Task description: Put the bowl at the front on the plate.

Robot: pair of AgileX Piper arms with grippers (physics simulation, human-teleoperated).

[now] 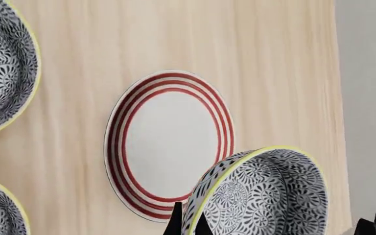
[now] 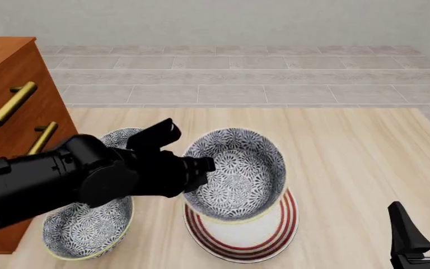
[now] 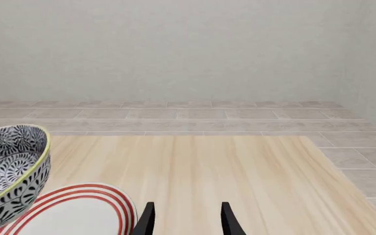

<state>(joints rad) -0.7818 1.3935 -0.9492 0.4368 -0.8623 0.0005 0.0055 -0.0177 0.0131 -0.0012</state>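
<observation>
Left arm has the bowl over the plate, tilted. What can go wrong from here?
1. The bowl hangs tilted above the plate, pinched at its rim by the left gripper; released like this, it may land on edge and roll off.
2. Two other bowls sit close under the left arm; lowering could knock them.

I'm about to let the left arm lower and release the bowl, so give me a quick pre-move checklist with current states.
1. Bowl held by left gripper at its rim: ok.
2. Bowl above the plate: ok, though tilted.
3. Plate bare, nothing lying on it: ok.
4. Other two bowls apart from the plate: ok.
5. Right gripper open and off to the side: ok.
6. Bowl level enough to land flat: not ok.
</observation>
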